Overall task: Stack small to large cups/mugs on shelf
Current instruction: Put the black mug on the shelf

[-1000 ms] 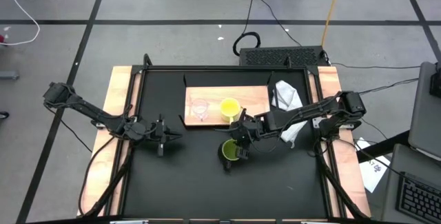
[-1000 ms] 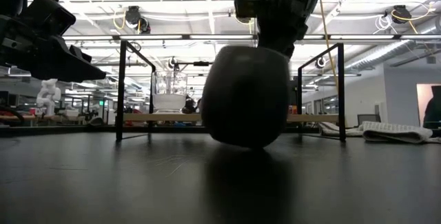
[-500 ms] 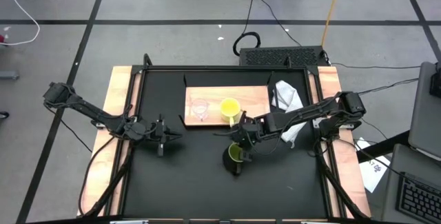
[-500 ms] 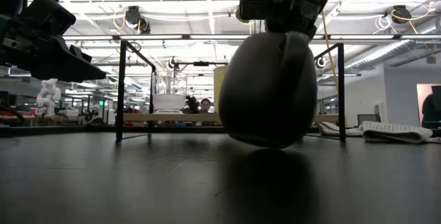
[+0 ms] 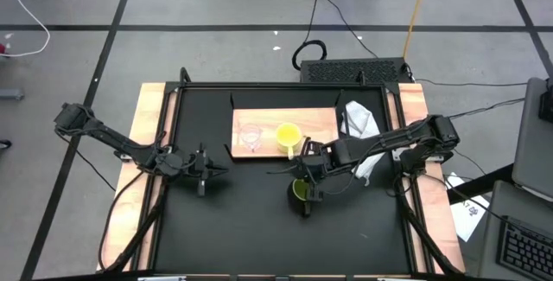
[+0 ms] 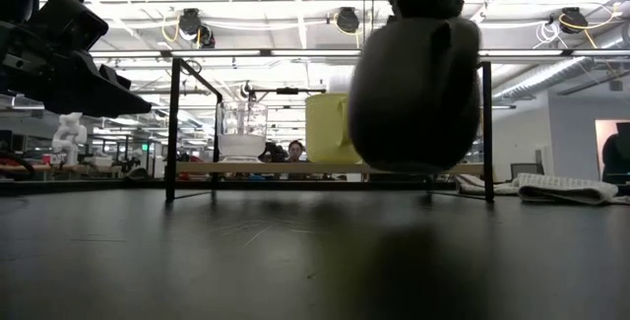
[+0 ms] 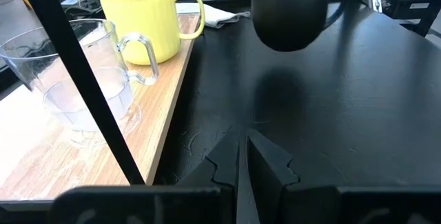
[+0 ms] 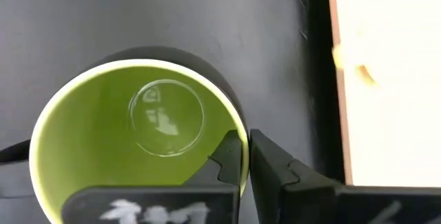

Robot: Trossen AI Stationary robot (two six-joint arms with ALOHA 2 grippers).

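The dark olive-green mug [image 5: 300, 192] with its bright green inside [image 8: 138, 141] hangs from my right gripper [image 5: 308, 177], which is shut on it over the black table, near the wooden shelf board [image 5: 320, 124]. In the low view the mug [image 6: 413, 94] is clear of the table. The yellow mug [image 5: 288, 135] and the clear glass cup [image 5: 251, 138] stand upright on the board, side by side; both show in the left wrist view, the yellow mug [image 7: 141, 14] and the glass cup [image 7: 76, 79]. My left gripper [image 5: 212, 171] is shut and empty at the table's left. My right gripper holds the green mug by its rim [image 8: 242, 133], one finger [image 8: 226, 160] inside the mug and one finger [image 8: 279, 172] outside against the wall. The fingers come from above, pointing down. The mug hangs below them, mouth up, lifted clear of the table.
A crumpled white cloth [image 5: 360, 124] lies at the right end of the board. A black frame post [image 6: 173, 128] stands at the table's far left and another post [image 6: 486, 128] at the far right. Pale wooden rails [image 5: 152, 134] run along the table's sides.
My right gripper has gone up and toward the table's right edge with the green mug. The mug, which was low at the table top and tilted, now hangs more upright and clear of the table.
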